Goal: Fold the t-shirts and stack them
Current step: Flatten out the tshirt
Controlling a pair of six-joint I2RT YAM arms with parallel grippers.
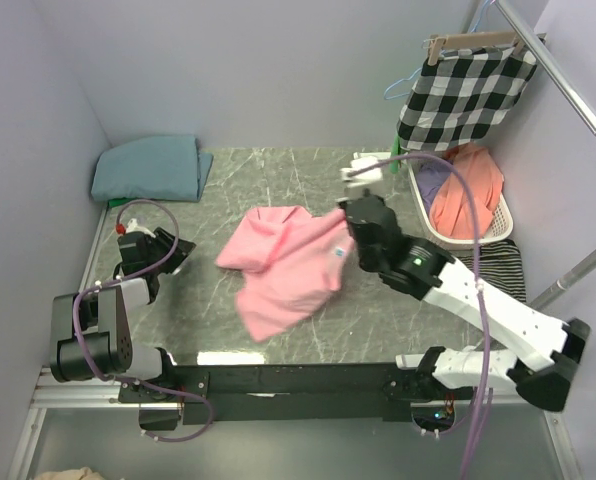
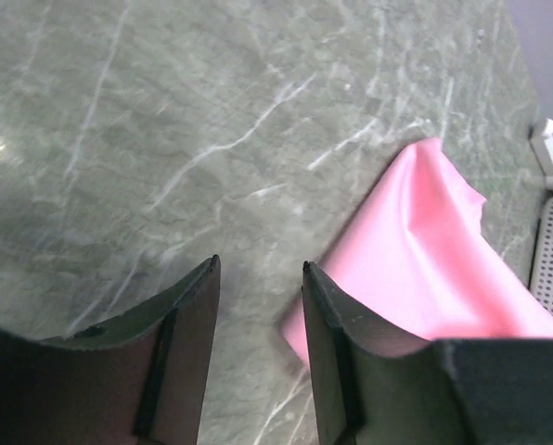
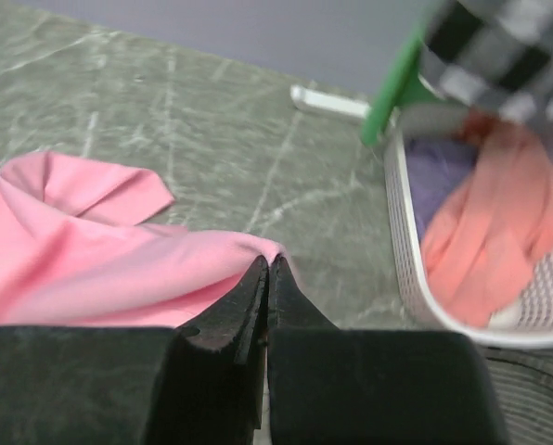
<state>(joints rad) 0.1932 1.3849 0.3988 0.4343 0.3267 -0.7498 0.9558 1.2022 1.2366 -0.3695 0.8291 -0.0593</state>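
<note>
Left tool (image 2: 258,271) partly open; right tool (image 3: 267,265) clamped tight

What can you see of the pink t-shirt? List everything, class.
The pink t-shirt is plain, soft-looking cloth, crumpled and partly folded over itself, lying near the middle of the grey marbled table. Its right edge is pinched in the shut right end effector and looks drawn upward. The left end effector hangs open nearby, not touching it.

Table (image 1: 278,175): crumpled t-shirt (image 1: 283,265) at centre; folded t-shirt (image 1: 148,168) in the 10 o'clock corner; basket (image 1: 496,228) at 2 o'clock, garments (image 1: 468,195) in it; hanging cloth (image 1: 463,95) above the basket; flat garment (image 1: 506,268) just before it.
</note>
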